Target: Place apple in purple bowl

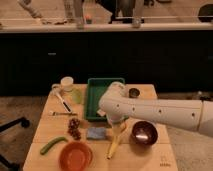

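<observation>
The purple bowl (pixel 144 133) stands on the wooden table (pixel 155 155) at the front right; a pale glint shows on its glossy inside. My white arm reaches in from the right, and its gripper (pixel 116 123) points down just left of the bowl, over the upper end of a yellow banana (pixel 115 143). The apple does not show; it may be hidden under the wrist, but I cannot tell.
A green tray (pixel 102 97) sits at the back middle, partly under my arm. A small dark tin (pixel 134 92) is behind the arm. An orange bowl (pixel 76 156), a green vegetable (pixel 52 145), dark grapes (pixel 74 128), a blue sponge (pixel 96 133), utensils (pixel 62 103) and a white cup (pixel 66 82) fill the left.
</observation>
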Robot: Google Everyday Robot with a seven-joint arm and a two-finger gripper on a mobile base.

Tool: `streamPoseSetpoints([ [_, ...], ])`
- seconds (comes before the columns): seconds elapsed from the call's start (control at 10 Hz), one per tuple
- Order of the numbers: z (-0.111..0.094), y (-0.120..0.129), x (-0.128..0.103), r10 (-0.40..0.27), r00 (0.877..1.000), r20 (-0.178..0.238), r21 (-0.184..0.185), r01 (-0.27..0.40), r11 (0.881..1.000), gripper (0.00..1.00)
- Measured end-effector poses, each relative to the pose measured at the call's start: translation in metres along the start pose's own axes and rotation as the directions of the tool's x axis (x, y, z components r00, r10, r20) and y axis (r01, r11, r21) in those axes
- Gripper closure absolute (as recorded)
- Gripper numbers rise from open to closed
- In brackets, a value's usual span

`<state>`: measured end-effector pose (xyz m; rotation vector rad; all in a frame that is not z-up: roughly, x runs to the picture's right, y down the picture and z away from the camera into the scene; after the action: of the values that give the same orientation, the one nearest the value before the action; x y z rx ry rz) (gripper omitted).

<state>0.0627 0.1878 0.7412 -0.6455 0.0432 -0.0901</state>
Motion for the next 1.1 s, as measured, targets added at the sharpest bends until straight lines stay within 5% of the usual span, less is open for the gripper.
streamPoseSetpoints([
  [0.5,-0.031,-0.001,0.087,0.180,0.983,-0.025,0.048,-0.179,0.983,1.00],
  [0.8,-0.014,0.005,0.113,0.261,0.965,-0.011,0.021,-0.261,0.965,1.00],
  [1.1,0.006,0.011,0.116,0.291,0.957,0.010,-0.008,-0.291,0.957,1.00],
])
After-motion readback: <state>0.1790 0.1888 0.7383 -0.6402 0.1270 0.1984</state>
